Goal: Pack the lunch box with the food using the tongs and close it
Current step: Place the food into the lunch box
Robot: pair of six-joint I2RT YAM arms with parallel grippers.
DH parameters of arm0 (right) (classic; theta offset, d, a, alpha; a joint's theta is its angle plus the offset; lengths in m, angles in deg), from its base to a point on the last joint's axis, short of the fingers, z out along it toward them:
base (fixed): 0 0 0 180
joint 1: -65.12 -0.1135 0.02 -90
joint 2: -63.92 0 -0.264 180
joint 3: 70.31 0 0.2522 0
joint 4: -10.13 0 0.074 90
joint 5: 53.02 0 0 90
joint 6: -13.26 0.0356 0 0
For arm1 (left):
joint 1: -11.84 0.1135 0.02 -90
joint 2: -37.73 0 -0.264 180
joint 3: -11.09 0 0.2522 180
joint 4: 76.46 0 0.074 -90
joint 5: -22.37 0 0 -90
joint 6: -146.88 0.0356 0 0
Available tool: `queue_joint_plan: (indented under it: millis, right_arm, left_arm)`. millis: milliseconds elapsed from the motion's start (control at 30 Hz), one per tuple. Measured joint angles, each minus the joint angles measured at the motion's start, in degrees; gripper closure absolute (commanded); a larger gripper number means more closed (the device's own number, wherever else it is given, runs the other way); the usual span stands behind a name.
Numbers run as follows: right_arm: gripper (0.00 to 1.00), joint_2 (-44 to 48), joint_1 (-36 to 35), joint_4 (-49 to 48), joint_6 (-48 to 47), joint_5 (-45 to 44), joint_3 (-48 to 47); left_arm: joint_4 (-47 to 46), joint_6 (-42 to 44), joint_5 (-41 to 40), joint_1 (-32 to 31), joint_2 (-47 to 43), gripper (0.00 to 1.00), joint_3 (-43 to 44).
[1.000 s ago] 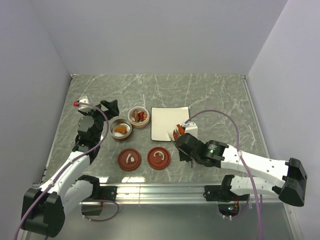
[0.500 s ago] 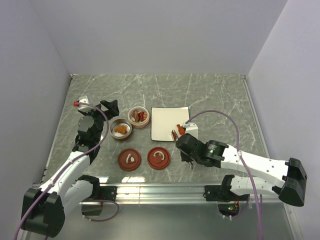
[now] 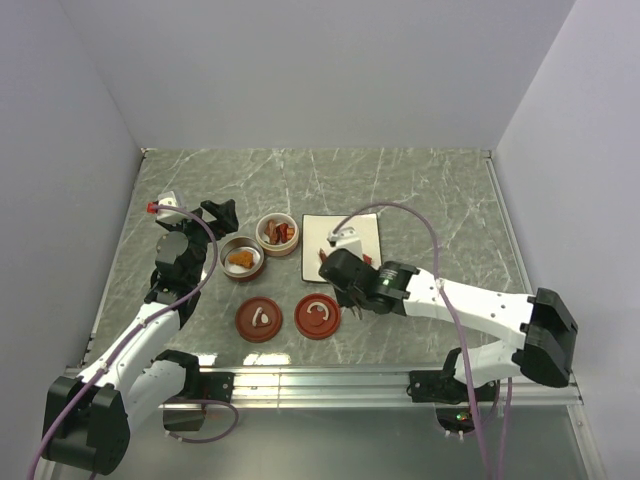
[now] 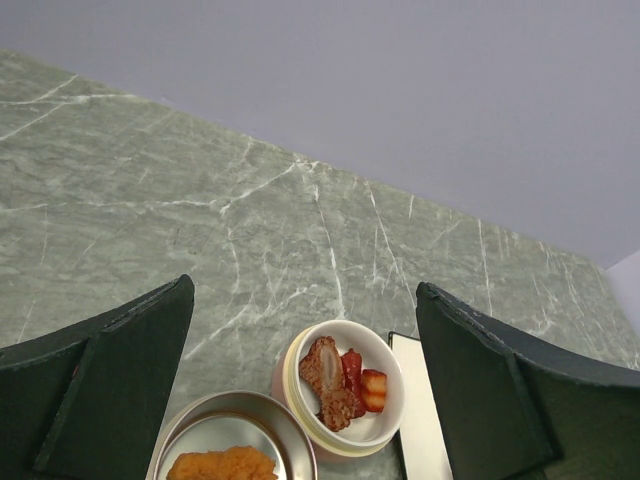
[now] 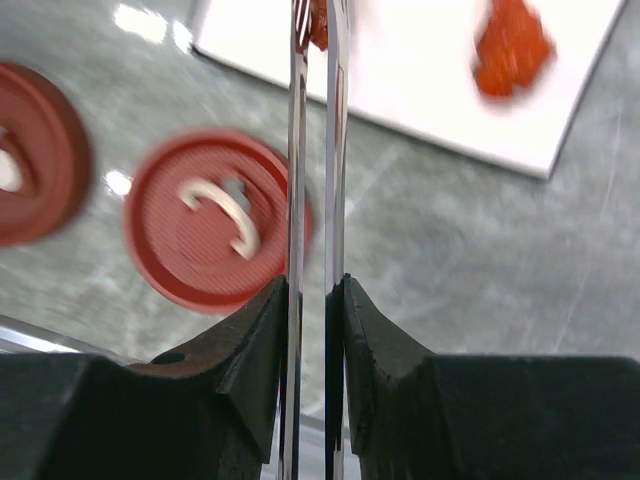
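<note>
Swung left over the last second, right gripper (image 3: 335, 263) and all: beside the plate's (image 3: 365, 225) right edge then, over its lower-left corner now, with the purple cable looped higher behind. Squeezed tighter meanwhile. Left arm, bowls and lids unmoved.

Clamped on the tongs (image 5: 312, 150), both dark fingers (image 5: 255, 330) pressed against the two metal arms at the bottom of the wrist view. Arms running straight up the frame, almost together, nipping a red piece (image 5: 316, 22) at the very top edge, over the plate's near border. Blurred there, so nothing more to tell of that piece.

Upper right of the wrist view: one orange-red piece (image 5: 512, 45) lying loose on the plate, well apart from the tongs.

Below the plate in the top view: two red-brown lids side by side, right lid (image 3: 318, 315) and left lid (image 3: 259, 319), each with a white curved handle, flat on the marbled table (image 3: 430, 190). Right lid just left of the tongs in the wrist view.

Left of the plate: white bowl (image 3: 260, 228) holding brown and red food (image 4: 335, 385); just beside it, lower left, steel bowl (image 3: 238, 244) with an orange chunk (image 4: 225, 468).

Left gripper (image 3: 218, 215) spread wide, gripping nothing, hovering up and left of the bowls, its fingers framing both in its own view.

Any print on the arms too small to read.
</note>
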Motion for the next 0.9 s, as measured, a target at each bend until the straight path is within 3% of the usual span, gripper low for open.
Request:
queue_joint_plan:
  millis: [433, 900]
  right_arm:
    - [0.68, -6.99, 0.00, -2.38, -9.68, -0.83, -16.02]
    - [0.68, -19.21, -0.20, -7.13, -16.83, 9.38, -25.11]
  left_arm:
    - [0.00, 0.00, 0.02, 0.07, 0.00, 0.00, 0.00]
    - [0.00, 0.00, 0.00, 0.22, 0.02, 0.01, 0.00]
